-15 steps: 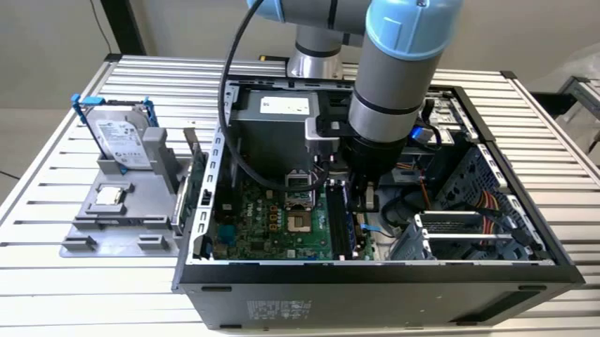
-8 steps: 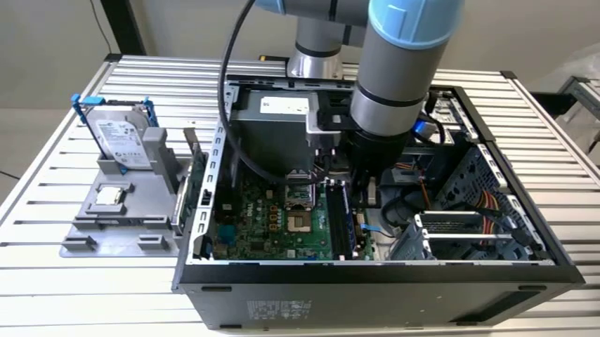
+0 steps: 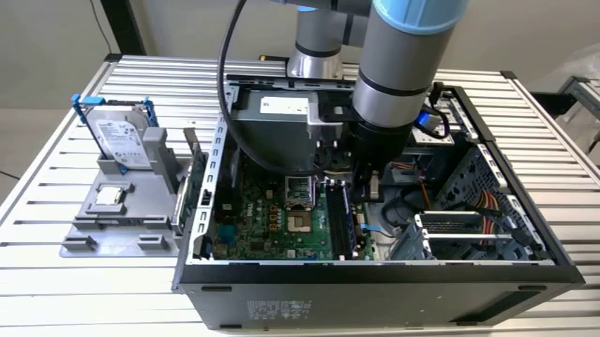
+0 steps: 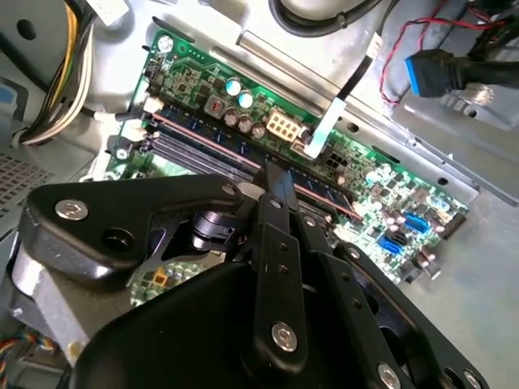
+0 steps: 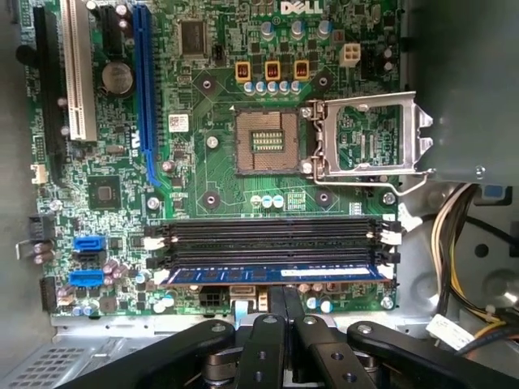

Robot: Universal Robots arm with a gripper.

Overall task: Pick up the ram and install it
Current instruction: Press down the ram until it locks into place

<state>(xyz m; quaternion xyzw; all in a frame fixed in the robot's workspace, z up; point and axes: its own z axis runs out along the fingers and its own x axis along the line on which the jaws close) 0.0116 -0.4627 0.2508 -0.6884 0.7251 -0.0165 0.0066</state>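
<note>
The ram (image 5: 272,274) is a long dark blue stick lying in the memory slot nearest my gripper on the green motherboard (image 5: 211,174). In the exterior view the ram (image 3: 341,217) runs along the board inside the open computer case (image 3: 375,277). My gripper (image 5: 285,293) is shut, its two black fingers pressed together with the tips right at the middle of the ram's upper edge. I cannot tell whether the tips touch it. The second wrist view has the gripper (image 4: 276,172) over the memory slots. In the exterior view the gripper (image 3: 361,186) reaches down into the case.
The processor socket (image 5: 266,139) is bare with its metal lid (image 5: 365,134) swung open. Cables (image 5: 462,243) hang beside the slots. Outside the case, a grey holder (image 3: 89,232) carries a silver hard drive (image 3: 122,140) and a small square chip (image 3: 111,196).
</note>
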